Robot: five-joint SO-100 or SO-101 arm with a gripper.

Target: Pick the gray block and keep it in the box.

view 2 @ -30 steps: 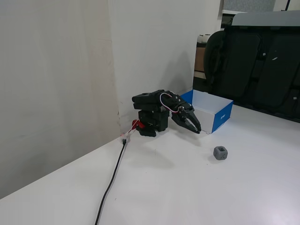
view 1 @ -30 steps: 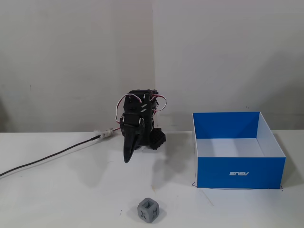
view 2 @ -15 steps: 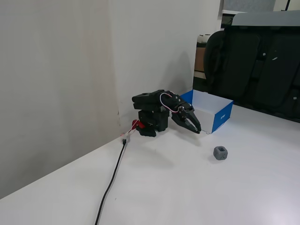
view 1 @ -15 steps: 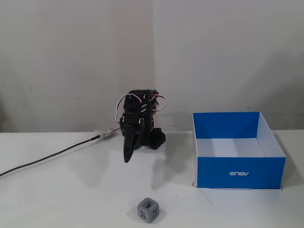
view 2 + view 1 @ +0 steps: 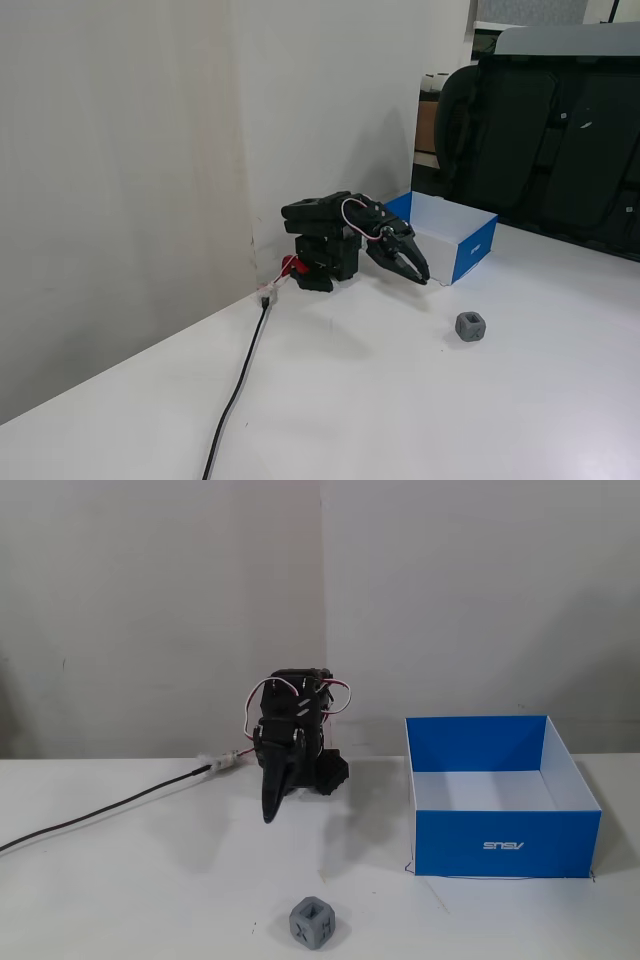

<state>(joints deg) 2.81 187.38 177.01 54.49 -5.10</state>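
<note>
The end effector [image 5: 418, 272] is seen folded low in front of the arm's base, its two fingers drawn together to a point or nearly so, and nothing is held between them. The gray block [image 5: 312, 923] is found on the white surface [image 5: 150, 880], well apart from the end effector and out ahead of it, toward the camera in one fixed view. The block is judged to be light, rigid and probably hollow printed plastic; with bevelled corners and embossed faces, a grip across two opposite flat faces is thought safest, since corners could slip. The blue ASUS box [image 5: 505, 845] stands open to one side of the end effector, empty inside. Its inverted logo is shown in both fixed views; the side-on fixed view alone reveals the black chairs [image 5: 540, 140] behind and the fingers' profile.
</note>
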